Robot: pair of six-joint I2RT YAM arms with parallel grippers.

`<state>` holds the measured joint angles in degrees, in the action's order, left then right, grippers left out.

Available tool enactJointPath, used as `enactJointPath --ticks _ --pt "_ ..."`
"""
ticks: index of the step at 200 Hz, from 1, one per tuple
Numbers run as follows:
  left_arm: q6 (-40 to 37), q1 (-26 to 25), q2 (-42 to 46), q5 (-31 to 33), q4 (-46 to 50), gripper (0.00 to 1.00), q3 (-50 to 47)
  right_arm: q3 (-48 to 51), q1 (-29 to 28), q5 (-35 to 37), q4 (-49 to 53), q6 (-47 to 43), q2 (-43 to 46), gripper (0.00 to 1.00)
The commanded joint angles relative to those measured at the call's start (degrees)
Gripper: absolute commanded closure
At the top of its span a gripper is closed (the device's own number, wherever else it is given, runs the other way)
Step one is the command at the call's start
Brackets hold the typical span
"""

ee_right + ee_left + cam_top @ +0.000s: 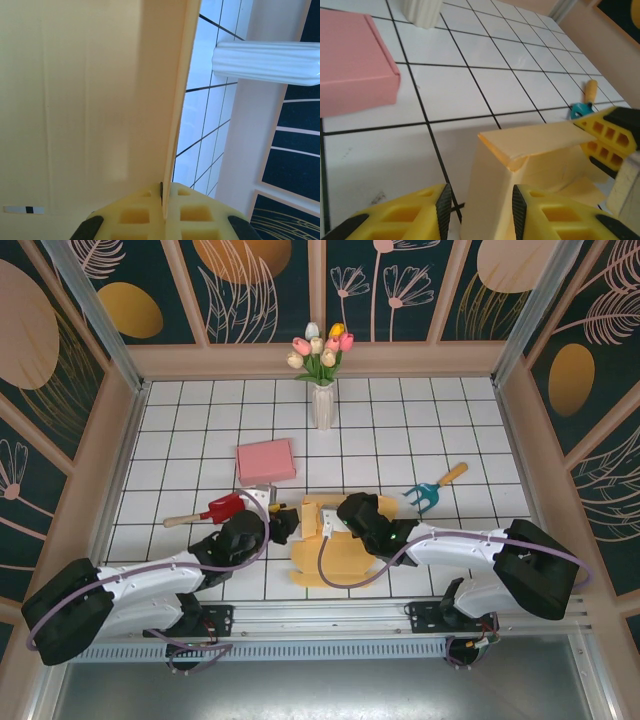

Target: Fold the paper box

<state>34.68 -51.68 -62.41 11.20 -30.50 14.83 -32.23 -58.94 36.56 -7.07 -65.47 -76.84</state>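
Observation:
The yellow paper box (pixel 335 558) lies partly folded on the tiled table between the two arms. In the left wrist view one upright wall of the box (pixel 495 180) stands between the jaws of my left gripper (pixel 481 207). That wall rests against the right pad, with a gap showing at the left pad. My left gripper (pixel 287 525) is at the box's left side. My right gripper (pixel 163 192) is shut on the thin edge of a raised box flap (pixel 90 100), and its yellow fingers (pixel 610 135) hold that flap's far end. The right gripper (pixel 340 512) sits over the box's back.
A pink box (pixel 265 460) lies behind the left gripper. A red trowel (pixel 215 510) is to the left and a teal hand rake (pixel 432 490) to the right. A white vase of tulips (pixel 323 400) stands at the back centre. Walls enclose the table.

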Motion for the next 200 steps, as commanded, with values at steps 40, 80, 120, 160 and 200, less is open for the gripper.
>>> enactJointPath --ticks 40,80,120,160,200 --pt "-6.48 4.19 -1.02 -11.88 -11.55 0.56 -5.03 1.11 -0.21 -2.88 1.91 -0.7 1.92 1.0" --pt "-13.79 4.5 6.07 -15.53 -25.22 0.12 -15.92 7.54 0.14 -7.94 -9.25 -10.04 9.91 1.0" --pt "-18.54 4.49 11.17 -20.87 -31.82 0.05 -20.78 9.73 0.77 -18.91 -9.98 -14.06 19.18 1.0" --pt "-25.52 4.49 11.65 -20.21 -35.44 0.05 -20.63 7.17 6.04 -30.88 -4.02 -19.83 21.65 1.0" --pt "-33.85 4.5 -2.79 -27.31 -33.62 0.02 -11.43 1.37 12.1 -35.39 1.28 -26.14 19.73 1.0"
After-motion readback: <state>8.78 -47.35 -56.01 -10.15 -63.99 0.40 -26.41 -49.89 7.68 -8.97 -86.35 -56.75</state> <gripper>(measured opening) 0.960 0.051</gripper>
